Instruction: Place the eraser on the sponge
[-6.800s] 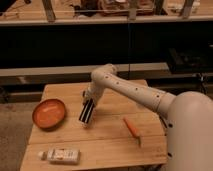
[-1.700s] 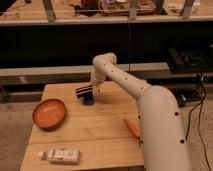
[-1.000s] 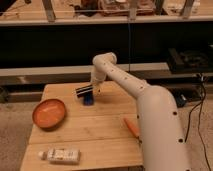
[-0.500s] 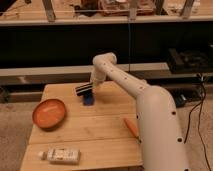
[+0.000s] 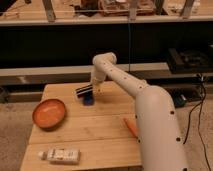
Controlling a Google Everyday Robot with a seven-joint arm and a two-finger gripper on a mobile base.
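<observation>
A small blue sponge [image 5: 89, 100] lies on the wooden table [image 5: 100, 135], towards the back and left of centre. My gripper [image 5: 84, 91] hangs right over the sponge's upper left edge, turned sideways, with the white arm reaching in from the right. It shows as dark bars with pale stripes. I cannot make out the eraser as a separate thing; it may be hidden at the gripper.
An orange bowl [image 5: 49, 113] sits at the table's left. A white bottle [image 5: 60, 155] lies near the front left edge. An orange carrot-like stick [image 5: 131, 127] lies at the right, close to my arm's base. Behind the table runs a dark shelf.
Since the earliest frame the gripper has moved from the table's middle back to the sponge and turned sideways. Over the last second it has barely moved.
</observation>
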